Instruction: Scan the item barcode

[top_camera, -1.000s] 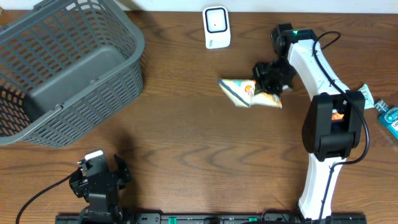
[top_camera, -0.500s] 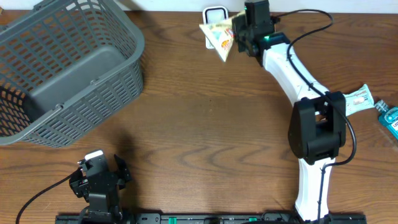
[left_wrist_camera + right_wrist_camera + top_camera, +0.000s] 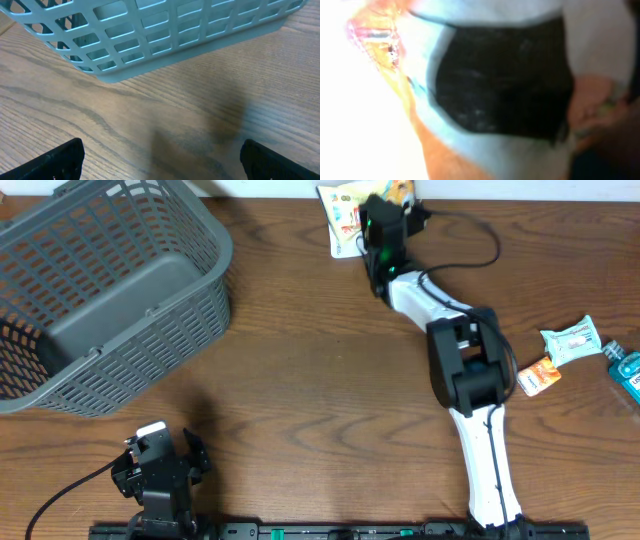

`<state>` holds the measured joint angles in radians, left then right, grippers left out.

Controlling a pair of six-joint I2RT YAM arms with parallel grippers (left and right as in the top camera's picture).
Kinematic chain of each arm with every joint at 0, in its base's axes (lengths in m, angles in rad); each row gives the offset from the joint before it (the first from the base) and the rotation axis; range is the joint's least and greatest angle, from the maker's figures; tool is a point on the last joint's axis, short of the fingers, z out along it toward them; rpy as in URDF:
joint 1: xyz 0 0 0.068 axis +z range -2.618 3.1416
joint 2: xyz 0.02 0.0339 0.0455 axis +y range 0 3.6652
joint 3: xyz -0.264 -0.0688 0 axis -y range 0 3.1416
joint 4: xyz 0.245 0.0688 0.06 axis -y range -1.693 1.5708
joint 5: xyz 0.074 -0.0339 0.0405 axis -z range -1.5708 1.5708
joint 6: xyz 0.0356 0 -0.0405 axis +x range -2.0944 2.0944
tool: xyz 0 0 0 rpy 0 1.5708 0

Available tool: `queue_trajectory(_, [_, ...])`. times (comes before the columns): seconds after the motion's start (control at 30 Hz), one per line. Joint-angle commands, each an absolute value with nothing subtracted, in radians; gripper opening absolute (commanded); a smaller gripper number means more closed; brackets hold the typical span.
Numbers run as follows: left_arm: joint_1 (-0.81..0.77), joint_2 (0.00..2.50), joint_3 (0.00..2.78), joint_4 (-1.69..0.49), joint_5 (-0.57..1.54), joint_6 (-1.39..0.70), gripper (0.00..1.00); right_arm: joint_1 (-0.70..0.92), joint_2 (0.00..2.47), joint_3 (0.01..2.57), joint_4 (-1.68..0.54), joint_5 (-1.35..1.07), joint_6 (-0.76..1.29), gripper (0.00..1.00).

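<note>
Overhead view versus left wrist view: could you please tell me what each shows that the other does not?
Only overhead: the right gripper shut on the snack packet at the table's far edge, plus small packets at the right. Only left wrist: a close-up between the left gripper's wide-open fingers. Both: the grey basket and the table.

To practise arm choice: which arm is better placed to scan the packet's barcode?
Right. Its tool holds the packet at the scanner; the left tool sits open and empty, far off by the basket.
</note>
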<state>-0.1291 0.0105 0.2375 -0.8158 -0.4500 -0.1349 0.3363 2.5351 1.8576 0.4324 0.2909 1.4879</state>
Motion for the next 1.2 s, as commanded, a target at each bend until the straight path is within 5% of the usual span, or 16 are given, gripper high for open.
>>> queue_trajectory(0.0, [-0.131,0.004,0.218,-0.859,-0.456,-0.144,1.00,0.342,2.562,1.865,0.466,0.304,1.343,0.01])
queue_trajectory(0.5, [-0.131,0.004,0.218,-0.859,-0.456,-0.144,1.00,0.379,2.562,2.002,0.530,0.324,1.007,0.02])
queue_trajectory(0.83, [-0.131,0.004,0.218,-0.859,-0.456,-0.144,1.00,0.343,2.563,2.076,0.298,0.319,0.999,0.01])
queue_trajectory(1.17, [-0.131,0.004,0.218,-0.859,-0.456,-0.144,1.00,0.338,2.553,2.076,0.344,0.221,0.896,0.01])
